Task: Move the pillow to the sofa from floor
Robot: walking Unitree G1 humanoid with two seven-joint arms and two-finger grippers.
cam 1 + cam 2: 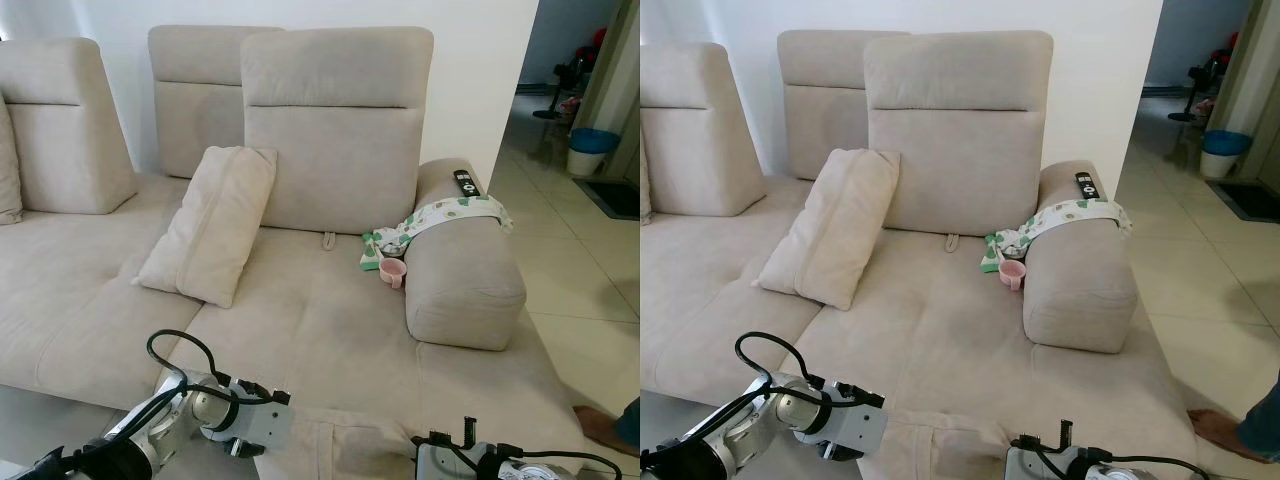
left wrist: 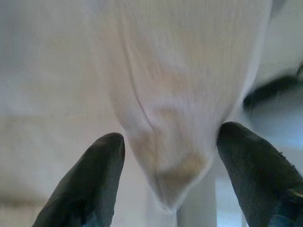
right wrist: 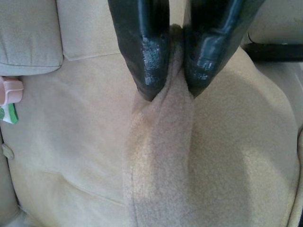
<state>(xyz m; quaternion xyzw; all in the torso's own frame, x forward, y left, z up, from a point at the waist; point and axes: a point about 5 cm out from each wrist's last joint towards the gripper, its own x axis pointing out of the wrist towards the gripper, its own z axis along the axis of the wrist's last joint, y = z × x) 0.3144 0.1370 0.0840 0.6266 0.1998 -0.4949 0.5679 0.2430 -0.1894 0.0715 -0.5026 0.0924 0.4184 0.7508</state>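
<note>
We are seeing the left arm (image 1: 160,425) and the right arm (image 1: 480,462) cut off by the bottom edge of the head views, but the left gripper is in view there, its fingers mostly hidden by its own body. The left wrist view is blurring: a pale cloth corner (image 2: 175,175) is hanging between two dark fingers (image 2: 90,184), and we cannot tell whether it belongs to the pillow or the sofa. In the right wrist view the fingers (image 3: 144,47) are running off the top edge, and the pink cup (image 3: 9,90) is being cropped at the side. A person's bare foot (image 1: 605,428) is being cut off at the lower right corner.
</note>
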